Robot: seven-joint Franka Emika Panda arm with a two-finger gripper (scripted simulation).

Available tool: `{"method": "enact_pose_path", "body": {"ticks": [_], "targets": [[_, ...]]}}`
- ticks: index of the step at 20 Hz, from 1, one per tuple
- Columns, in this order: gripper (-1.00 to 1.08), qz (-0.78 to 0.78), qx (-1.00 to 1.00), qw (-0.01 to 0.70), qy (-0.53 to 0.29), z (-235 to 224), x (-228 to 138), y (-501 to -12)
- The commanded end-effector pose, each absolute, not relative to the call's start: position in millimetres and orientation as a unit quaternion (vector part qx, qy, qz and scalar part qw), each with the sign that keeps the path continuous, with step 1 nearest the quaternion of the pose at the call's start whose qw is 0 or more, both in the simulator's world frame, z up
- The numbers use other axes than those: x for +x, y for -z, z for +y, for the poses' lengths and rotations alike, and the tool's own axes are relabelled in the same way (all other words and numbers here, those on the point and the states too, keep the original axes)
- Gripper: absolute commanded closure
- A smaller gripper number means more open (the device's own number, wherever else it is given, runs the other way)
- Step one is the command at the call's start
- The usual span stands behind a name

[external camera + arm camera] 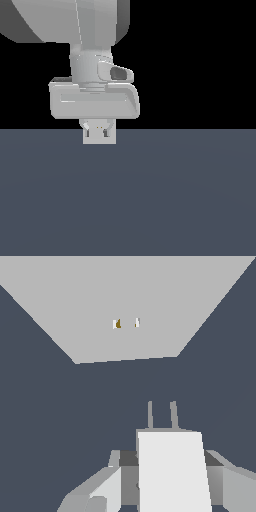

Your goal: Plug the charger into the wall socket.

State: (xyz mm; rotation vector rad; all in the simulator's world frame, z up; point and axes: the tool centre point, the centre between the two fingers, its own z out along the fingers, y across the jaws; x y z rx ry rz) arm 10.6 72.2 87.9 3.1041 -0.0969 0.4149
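In the wrist view the charger (pixel 172 471) is an off-white block with two thin prongs (pixel 173 415) pointing toward the wall socket (pixel 125 301). My gripper (pixel 167 460) is shut on the charger, one finger (pixel 107 486) on each side of it. The socket is a pale grey plate with two tiny holes (pixel 118 323), one showing orange. A strip of dark surface separates the prong tips from the plate. In the exterior view the gripper (pixel 99 131) hangs in front of the wall socket (pixel 112 139); there the charger blends into the plate and cannot be told apart.
A dark blue-grey flat surface (pixel 150 200) fills the lower half of the exterior view. The arm's white hand (pixel 95 102) and a large link above it cover the upper left. The background is black.
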Motion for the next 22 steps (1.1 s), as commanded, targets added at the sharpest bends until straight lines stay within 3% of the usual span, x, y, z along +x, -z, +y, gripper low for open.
{"method": "enact_pose_path", "body": {"ticks": [1,22], "targets": [[1.08,-0.014,0.991,0.002,-0.132,78,17,-94],[1.08,0.008,0.991,-0.001,-0.131,87,38,-100]]}}
